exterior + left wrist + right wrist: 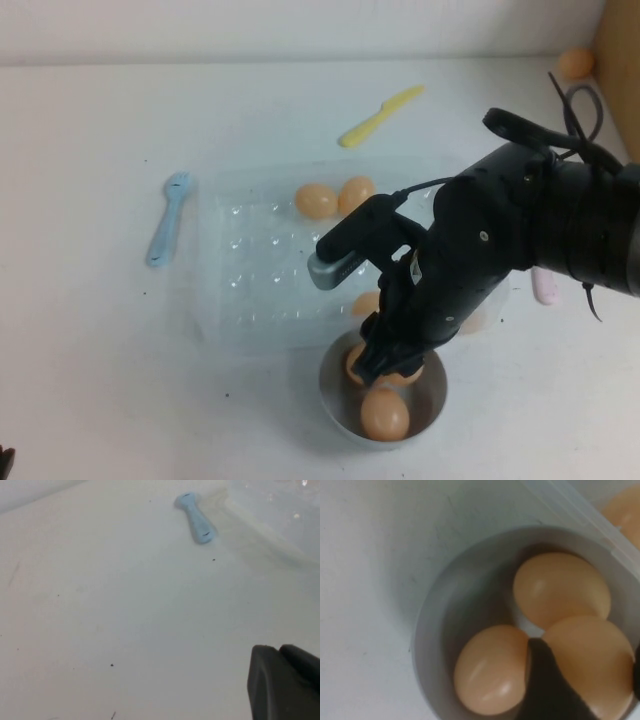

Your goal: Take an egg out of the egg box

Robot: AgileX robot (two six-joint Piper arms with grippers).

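The right tool point(585, 680) is closing on the egg point(592, 665), smooth, fragile and best held across its middle, over the grey bowl point(335, 395) beside the egg box point(250, 290); the left tool point(285, 685) rests above the counter point(90, 380), its opening unclear.

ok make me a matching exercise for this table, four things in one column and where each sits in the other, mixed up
Things:
1. blue fork
2. yellow knife
3. grey bowl
4. right hand

Places:
A. beyond the far edge of the egg box
B. over the bowl, closing on an egg
C. against the near edge of the egg box
D. on the table left of the egg box

Pairs: 1-D, 2-A, 3-C, 4-B

The left hand is parked on the robot's left, over bare table.
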